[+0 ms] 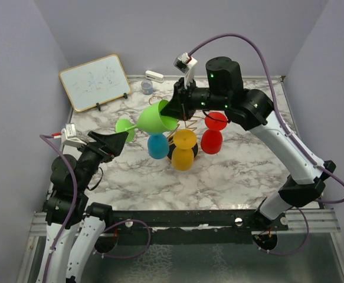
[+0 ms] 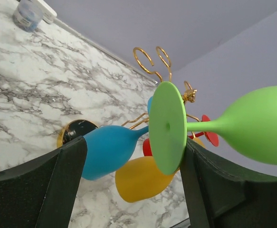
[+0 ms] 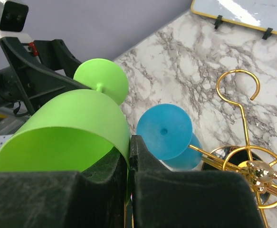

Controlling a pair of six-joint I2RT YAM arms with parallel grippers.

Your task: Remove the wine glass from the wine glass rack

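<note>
My right gripper (image 1: 170, 109) is shut on the rim of a green wine glass (image 1: 154, 119), one finger inside the bowl and one outside (image 3: 128, 156). The glass lies sideways in the air, off the gold wire rack (image 1: 190, 124), its round foot (image 1: 124, 126) pointing left. My left gripper (image 1: 123, 139) is open, its fingers either side of the green foot (image 2: 167, 126) without touching it. Blue (image 1: 157, 145), yellow (image 1: 183, 151) and red (image 1: 212, 135) glasses hang on the rack, whose black base (image 2: 76, 130) shows in the left wrist view.
A small whiteboard (image 1: 95, 81) leans at the back left. A small jar (image 1: 147, 87) and a white object (image 1: 154, 75) sit at the back edge. Purple walls close in the marble table (image 1: 242, 171) on three sides.
</note>
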